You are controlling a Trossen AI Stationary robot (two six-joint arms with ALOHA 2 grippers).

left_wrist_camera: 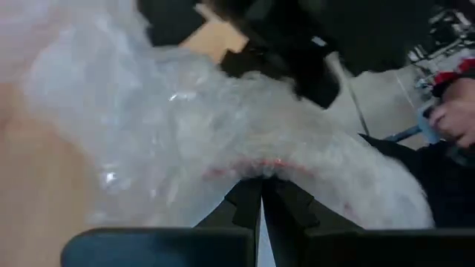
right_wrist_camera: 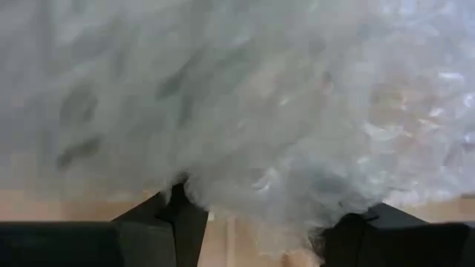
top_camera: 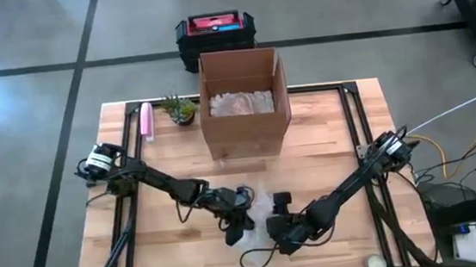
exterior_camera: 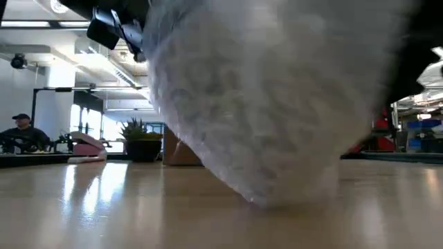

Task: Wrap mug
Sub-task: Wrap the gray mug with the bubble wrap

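High view: both dark arms meet at the front middle of the light wooden table [top_camera: 324, 134], where a bundle of clear bubble wrap [top_camera: 263, 207] lies between them. The left gripper [top_camera: 239, 223] pinches an edge of that wrap, its fingers [left_wrist_camera: 249, 204] pressed together on it. The right gripper [top_camera: 283, 230] stands spread, wrap bulging between its fingers [right_wrist_camera: 174, 222]. Behind stands an open brown cardboard box [top_camera: 244, 103]. The mug itself cannot be made out.
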